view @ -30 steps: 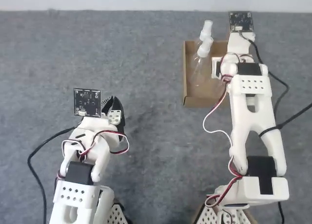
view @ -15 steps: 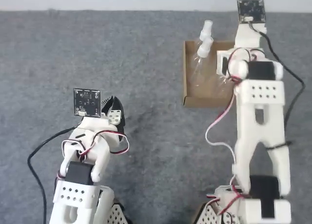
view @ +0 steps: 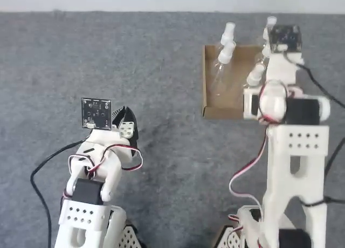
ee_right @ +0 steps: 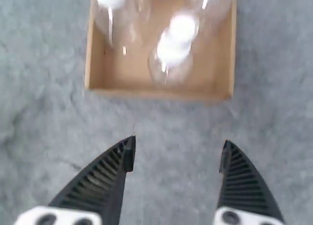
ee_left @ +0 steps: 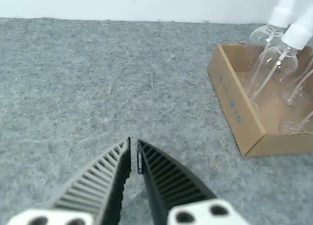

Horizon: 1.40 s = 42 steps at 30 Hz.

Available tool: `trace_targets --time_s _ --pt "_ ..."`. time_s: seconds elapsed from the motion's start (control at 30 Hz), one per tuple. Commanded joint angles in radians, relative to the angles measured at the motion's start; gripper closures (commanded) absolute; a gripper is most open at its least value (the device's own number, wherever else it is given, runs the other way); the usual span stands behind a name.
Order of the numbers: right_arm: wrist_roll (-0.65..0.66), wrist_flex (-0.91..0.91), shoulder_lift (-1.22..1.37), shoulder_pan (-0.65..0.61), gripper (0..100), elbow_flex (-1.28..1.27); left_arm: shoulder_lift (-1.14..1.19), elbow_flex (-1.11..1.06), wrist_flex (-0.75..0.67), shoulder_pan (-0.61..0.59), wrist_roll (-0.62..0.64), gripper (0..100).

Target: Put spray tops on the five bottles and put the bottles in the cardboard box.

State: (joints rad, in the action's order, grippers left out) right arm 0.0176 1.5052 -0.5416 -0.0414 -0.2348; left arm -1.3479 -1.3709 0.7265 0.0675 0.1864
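Note:
The cardboard box sits on the grey carpet at the far right and holds several clear bottles with white spray tops, standing or leaning. My right arm is raised on the near side of the box. In the right wrist view its gripper is open and empty over the carpet, short of the box's near wall, looking down on the bottles. My left gripper rests shut and empty at the lower left. Its wrist view shows the shut gripper and the box with bottles farther off.
Grey carpet covers the table, with open room between the two arms and left of the box. A pale wall runs along the far edge. The right arm's wires hang near the box's front corner.
My right arm has drawn back from over the box towards the near side and risen, uncovering bottles on the box's right side. The left arm has not moved.

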Motion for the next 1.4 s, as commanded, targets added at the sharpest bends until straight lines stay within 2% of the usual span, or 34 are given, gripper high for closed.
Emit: trace_targets --time_s 0.0,0.23,0.4,0.5,0.67,0.8,0.97,1.07,1.23,1.37 --pt "-0.003 -0.067 -0.163 -0.012 77.8 -0.149 -0.02 0.018 -0.029 -0.003 0.008 99" --pt "-0.003 -0.143 -0.496 -0.005 77.5 -0.539 -0.081 0.036 0.015 0.003 0.009 99" --pt "0.0 -0.145 -0.731 -0.004 77.8 -0.746 -0.31 0.021 0.141 0.008 0.014 99" --pt "0.08 -0.143 -0.863 -0.004 77.9 -0.833 -0.48 -0.059 0.161 0.009 0.012 99" --pt "0.236 -0.143 -1.053 -0.004 77.9 -0.93 -0.448 -0.09 0.11 0.008 0.009 99" --pt "0.252 -0.143 -1.144 -0.002 77.9 -0.957 -0.448 -0.17 0.051 0.008 0.009 99" --pt "0.252 -0.197 -1.198 -0.002 77.9 -1.154 -0.44 -0.317 -0.031 -0.002 0.009 99" --pt "0.252 -0.243 -1.254 0.022 80.7 -1.226 -0.453 -0.315 0.046 0.002 0.009 99" --pt "0.252 -0.291 -1.274 0.065 99.8 -1.344 -0.453 -0.315 0.242 -0.002 0.009 99" --pt "0.252 -0.348 -1.268 0.122 93.5 -1.452 -0.454 -0.315 0.416 -0.003 0.008 99"
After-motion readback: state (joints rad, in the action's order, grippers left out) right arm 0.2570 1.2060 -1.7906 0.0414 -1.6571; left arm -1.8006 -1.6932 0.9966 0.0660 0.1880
